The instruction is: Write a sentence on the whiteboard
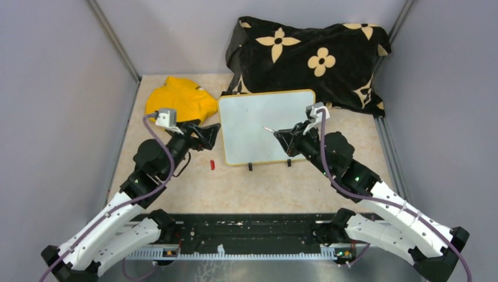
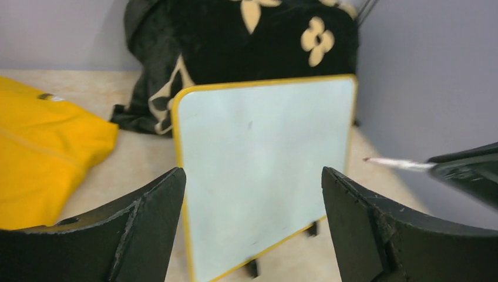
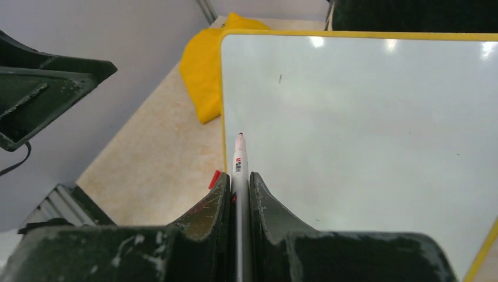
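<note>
The whiteboard (image 1: 258, 126) (image 2: 264, 164) (image 3: 364, 129) lies mid-table with its yellow rim and black clip feet toward the arms. No sentence shows on its face, only a tiny dark speck. My right gripper (image 1: 281, 136) (image 3: 239, 179) is shut on a white marker (image 1: 269, 129) (image 3: 239, 161) (image 2: 399, 164), whose uncapped tip points left over the board's left half. At the board's left edge, my left gripper (image 1: 215, 135) (image 2: 253, 176) stands wide open with nothing between its fingers.
A red marker cap (image 1: 212, 164) (image 3: 215, 178) lies on the table just left of the board's near corner. A yellow cloth (image 1: 179, 97) (image 2: 41, 153) sits at the back left. A black blanket with tan flowers (image 1: 311, 56) (image 2: 235, 47) is piled behind the board. Grey walls enclose the table.
</note>
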